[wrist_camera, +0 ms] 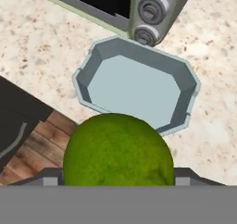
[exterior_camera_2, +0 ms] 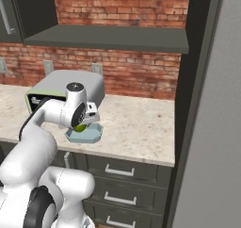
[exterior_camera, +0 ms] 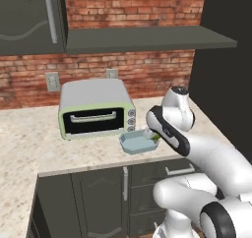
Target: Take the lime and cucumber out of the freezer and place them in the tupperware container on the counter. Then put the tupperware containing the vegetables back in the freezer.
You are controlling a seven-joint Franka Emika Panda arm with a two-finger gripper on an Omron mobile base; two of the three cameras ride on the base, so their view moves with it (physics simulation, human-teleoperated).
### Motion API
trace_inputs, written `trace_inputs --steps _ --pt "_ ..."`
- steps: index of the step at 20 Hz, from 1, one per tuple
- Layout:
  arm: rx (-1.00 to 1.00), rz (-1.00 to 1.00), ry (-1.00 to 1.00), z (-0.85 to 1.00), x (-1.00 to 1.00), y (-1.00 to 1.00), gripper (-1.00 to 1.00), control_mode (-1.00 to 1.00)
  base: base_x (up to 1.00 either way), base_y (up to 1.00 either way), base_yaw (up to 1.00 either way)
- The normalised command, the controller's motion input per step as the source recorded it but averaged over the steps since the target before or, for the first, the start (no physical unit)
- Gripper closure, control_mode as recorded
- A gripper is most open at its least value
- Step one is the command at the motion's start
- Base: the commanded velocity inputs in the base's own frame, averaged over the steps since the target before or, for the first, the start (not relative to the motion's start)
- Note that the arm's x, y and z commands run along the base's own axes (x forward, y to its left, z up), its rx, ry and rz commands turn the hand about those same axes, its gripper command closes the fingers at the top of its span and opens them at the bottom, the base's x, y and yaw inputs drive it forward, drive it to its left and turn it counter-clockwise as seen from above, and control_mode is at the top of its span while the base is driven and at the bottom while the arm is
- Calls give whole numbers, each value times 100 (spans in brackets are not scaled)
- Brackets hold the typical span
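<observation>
Green lime (wrist_camera: pixel 118 150) in claw (exterior_camera_2: pixel 84 125) above tupperware container (wrist_camera: pixel 139 84)

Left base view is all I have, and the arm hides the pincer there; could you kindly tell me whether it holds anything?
Observer: Yes. In the hand view, a round yellow-green lime sits in the pincer.
Operator: Thank you. Is it over the container?
Observer: In the right base view, the lime hangs just above the shallow pale blue-grey tupperware tray, not yet resting in it.
Operator: Is anything in that tray already?
Observer: No. The hand view shows its floor bare.
</observation>
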Motion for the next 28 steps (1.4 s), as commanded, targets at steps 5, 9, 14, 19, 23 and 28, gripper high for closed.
trace_inputs --steps 5,9,14,19,23,28 --pt "0 0 1 -37 33 2 100 -100 0 0 0" --pt "-3 0 0 -44 42 3 100 -100 0 0 0" --pt "-1 0 0 -34 32 1 100 -100 0 0 0" --pt "0 0 0 -34 33 0 100 -100 0 0 0" --pt "0 0 2 -20 23 0 100 -100 0 0 0" --pt "0 0 0 -13 8 4 -100 -100 0 0 0"
